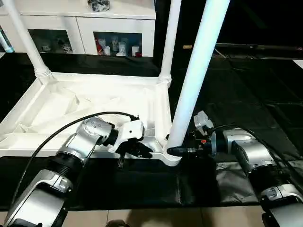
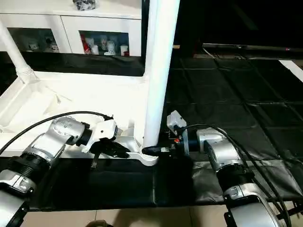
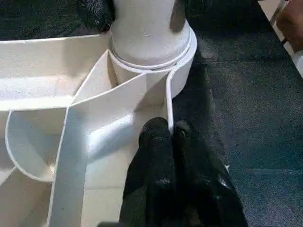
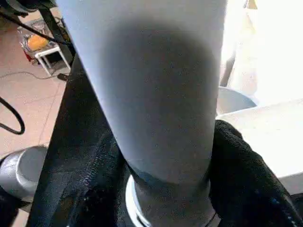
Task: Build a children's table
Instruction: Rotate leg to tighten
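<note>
The children's table (image 1: pixel 94 101) lies upside down on a black mat (image 1: pixel 246 94), ribbed underside up, in front of a white glass-door cabinet (image 1: pixel 85 28). Three legs stand in its corner sockets. The nearest leg (image 1: pixel 196 71) rises from the corner closest to the robot. The right gripper (image 1: pixel 182 150) has its jaws around that leg's base. The left gripper (image 3: pixel 163 137) has its jaws closed on the tabletop's rim just beside that socket.

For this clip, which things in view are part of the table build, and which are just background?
Part of the job:
- white plastic table top, upside down, ribbed
- near white tapered leg in its corner socket
- two far white legs

Background:
- white glass-door cabinet
- black floor mat
</note>
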Available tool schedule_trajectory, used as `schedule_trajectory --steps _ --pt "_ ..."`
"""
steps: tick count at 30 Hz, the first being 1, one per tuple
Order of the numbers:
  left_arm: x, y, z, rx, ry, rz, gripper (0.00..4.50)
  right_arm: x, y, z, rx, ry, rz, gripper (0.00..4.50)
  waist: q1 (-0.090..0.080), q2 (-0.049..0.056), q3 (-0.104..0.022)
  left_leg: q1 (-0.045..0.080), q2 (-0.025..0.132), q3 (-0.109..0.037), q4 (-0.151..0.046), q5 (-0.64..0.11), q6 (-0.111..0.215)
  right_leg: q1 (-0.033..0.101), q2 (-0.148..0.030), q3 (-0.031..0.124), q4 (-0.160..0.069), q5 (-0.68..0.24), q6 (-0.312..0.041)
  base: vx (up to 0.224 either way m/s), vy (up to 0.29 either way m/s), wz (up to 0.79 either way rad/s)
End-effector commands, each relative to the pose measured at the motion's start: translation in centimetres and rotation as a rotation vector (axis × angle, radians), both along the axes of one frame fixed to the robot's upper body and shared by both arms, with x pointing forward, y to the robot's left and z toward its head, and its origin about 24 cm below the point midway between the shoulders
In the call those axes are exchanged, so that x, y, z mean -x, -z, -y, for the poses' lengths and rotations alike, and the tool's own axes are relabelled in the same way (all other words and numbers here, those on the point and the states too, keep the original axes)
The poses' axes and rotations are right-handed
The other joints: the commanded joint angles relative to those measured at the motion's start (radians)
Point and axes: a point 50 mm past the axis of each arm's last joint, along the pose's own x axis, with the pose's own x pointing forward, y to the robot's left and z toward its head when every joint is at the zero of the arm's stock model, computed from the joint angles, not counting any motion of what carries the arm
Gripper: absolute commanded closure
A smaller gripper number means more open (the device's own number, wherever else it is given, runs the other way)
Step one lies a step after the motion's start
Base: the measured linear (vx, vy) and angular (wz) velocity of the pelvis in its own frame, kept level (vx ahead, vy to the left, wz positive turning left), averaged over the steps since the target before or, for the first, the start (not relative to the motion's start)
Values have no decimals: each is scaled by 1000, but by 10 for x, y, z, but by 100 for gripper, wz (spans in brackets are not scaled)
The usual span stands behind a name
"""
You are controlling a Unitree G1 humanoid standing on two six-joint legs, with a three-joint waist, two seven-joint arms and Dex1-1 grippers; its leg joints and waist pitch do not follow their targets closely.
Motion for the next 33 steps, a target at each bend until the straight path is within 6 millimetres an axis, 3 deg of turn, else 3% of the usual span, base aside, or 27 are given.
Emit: schedule_trajectory --steps 1,5,8,9,10,15,17,19,20,24,25,29,33 --pt "1 -2 6 -6 53 -6 450 -1 -3 -3 -6 -26 -4 240 -9 -6 -72 6 49 -10 -67 -115 50 55 -83 60 -67 -228 -187 0 0 0" --pt "-2 -3 7 24 10 -21 450 4 -1 -5 -32 -26 -21 244 -8 -1 -73 6 50 -10 -66 -107 51 55 -82 61 -64 -196 -198 0 0 0" --pt "-13 -2 13 56 -144 -11 450 7 7 -14 -40 71 -13 245 -7 0 -73 8 49 -10 -66 -110 46 55 -82 61 -64 -188 -200 0 0 0" --pt "-15 -2 15 64 -172 -3 450 6 9 -16 -30 99 -12 245 -9 -3 -72 6 47 -12 -68 -125 38 57 -84 59 -68 -219 -194 0 0 0" --pt "-19 -2 18 83 -226 2 450 4 14 -21 -10 167 -21 245 -10 2 -71 5 46 -13 -69 -132 33 58 -84 59 -70 -238 -186 0 0 0" --pt "-31 1 37 115 -454 3 450 -5 29 -47 38 428 -78 249 -37 3 -58 20 40 -19 -79 -235 -15 50 -88 56 -104 -471 -114 0 0 0" --pt "-36 0 46 132 -535 2 450 -11 31 -57 55 521 -96 249 -43 0 -61 14 39 -22 -80 -227 -17 55 -89 54 -103 -482 -105 0 0 0" --pt "-41 -3 59 160 -621 20 450 -19 32 -67 61 642 -108 249 -60 3 -58 17 39 -22 -81 -246 -19 47 -87 52 -109 -501 -101 0 0 0" --pt "-41 -4 64 171 -631 19 450 -21 32 -70 57 660 -115 249 -62 1 -60 20 36 -23 -78 -250 -13 49 -88 51 -114 -509 -98 0 0 0" --pt "-40 -6 75 192 -626 20 450 -24 28 -79 10 692 -109 249 -64 0 -61 12 37 -20 -79 -211 20 52 -85 56 -105 -418 -120 0 0 0" --pt "-40 -6 75 191 -623 22 450 -24 27 -79 5 693 -110 196 -64 0 -63 11 37 -19 -79 -205 23 54 -85 56 -104 -408 -122 0 0 0" --pt "-38 -2 67 150 -588 39 450 -22 28 -70 -1 700 -89 165 -62 0 -65 9 40 -17 -79 -170 33 56 -84 60 -92 -310 -153 0 0 0" --pt "-34 1 51 109 -532 61 450 -14 30 -52 -10 640 -60 130 -61 2 -65 8 43 -19 -82 -183 38 61 -87 61 -92 -310 -152 0 0 0"
